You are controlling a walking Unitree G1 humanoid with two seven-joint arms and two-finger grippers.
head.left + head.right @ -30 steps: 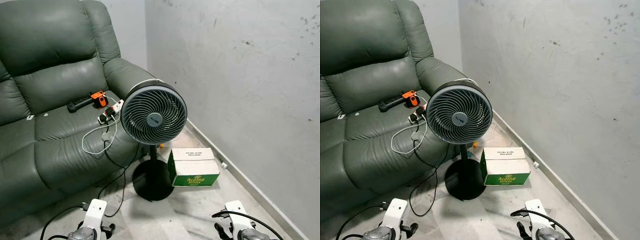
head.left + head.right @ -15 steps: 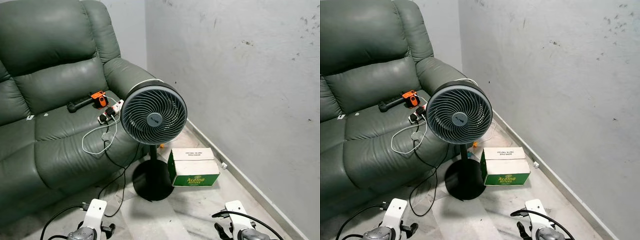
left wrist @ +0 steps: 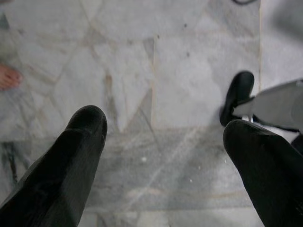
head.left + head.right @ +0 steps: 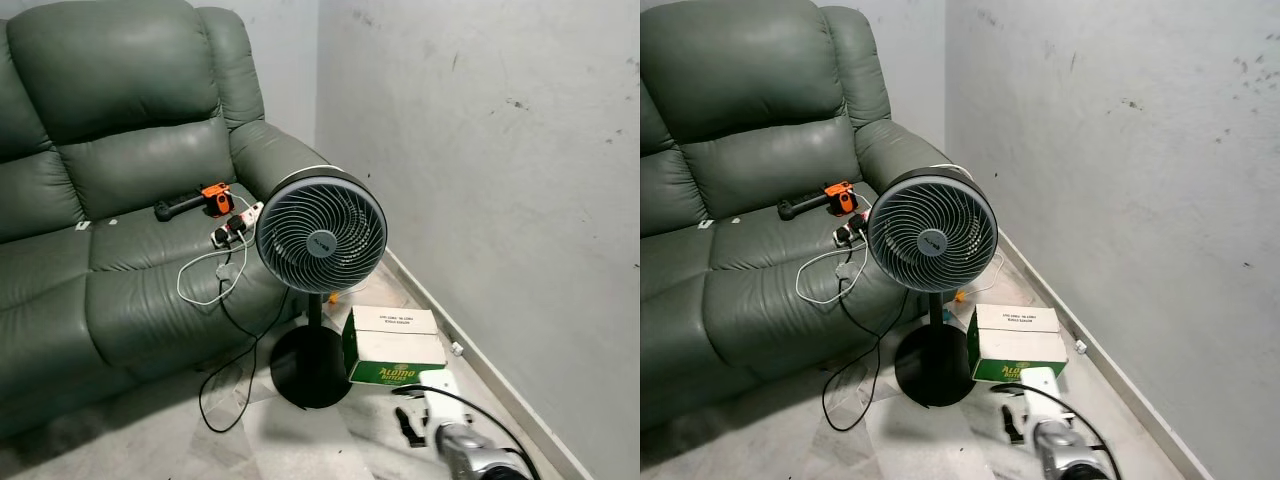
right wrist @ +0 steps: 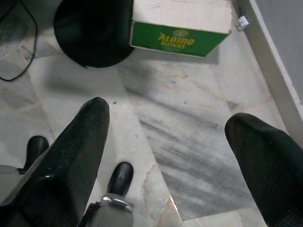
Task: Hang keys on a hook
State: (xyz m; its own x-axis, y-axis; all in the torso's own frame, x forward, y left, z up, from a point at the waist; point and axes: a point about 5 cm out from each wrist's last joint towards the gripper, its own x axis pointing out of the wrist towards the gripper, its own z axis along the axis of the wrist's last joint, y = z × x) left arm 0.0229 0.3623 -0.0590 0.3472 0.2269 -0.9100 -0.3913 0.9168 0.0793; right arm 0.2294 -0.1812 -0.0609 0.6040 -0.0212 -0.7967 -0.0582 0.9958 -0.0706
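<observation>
My left gripper (image 3: 163, 123) hangs low over the marble floor (image 3: 156, 71), its two black fingers (image 3: 85, 127) wide apart with nothing between them. My right gripper (image 5: 168, 113) is also open and empty. It points down at the floor just short of a green and white cardboard box (image 5: 180, 28) and the fan's round black base (image 5: 92, 30). In the left eye view my right arm (image 4: 455, 445) shows at the bottom edge, right of the fan stand.
A pedestal fan (image 4: 320, 235) stands ahead beside a green leather sofa (image 4: 120, 200). On the sofa lie an orange and black tool (image 4: 205, 200), a power strip (image 4: 235, 225) and a white cable; a black cord trails to the floor. A grey wall (image 4: 500, 150) closes the right. A bare foot (image 3: 7, 78) is near my left gripper.
The camera has swung, so the whole scene sits further right and lower. My left arm has dropped out of the eye views; my right arm now reaches in nearer the fan base.
</observation>
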